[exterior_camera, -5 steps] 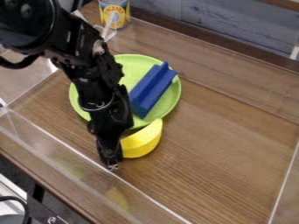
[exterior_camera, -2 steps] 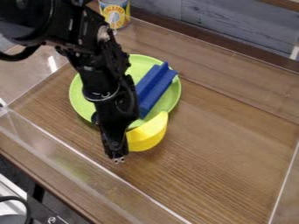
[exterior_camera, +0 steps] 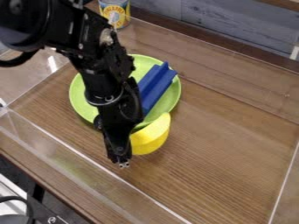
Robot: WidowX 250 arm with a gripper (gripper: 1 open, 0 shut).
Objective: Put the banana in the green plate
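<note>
The banana (exterior_camera: 152, 134) is a stubby bright-yellow piece at the near rim of the green plate (exterior_camera: 167, 105), partly overlapping it. My gripper (exterior_camera: 119, 157) points straight down at the banana's left side. Its dark fingers are shut and pressed against the banana, which travels with them. The fingertips reach lower in the picture than the banana, just above the wooden tabletop. My arm hides part of the middle of the plate.
A dark-blue rectangular block (exterior_camera: 153, 83) lies tilted across the plate's right half. A yellow can (exterior_camera: 114, 12) stands at the back. Clear plastic walls (exterior_camera: 47, 166) fence the wooden surface along the front and left.
The gripper has shifted a little to the right and slightly up, and the banana has moved with it, closer over the plate's near rim.
</note>
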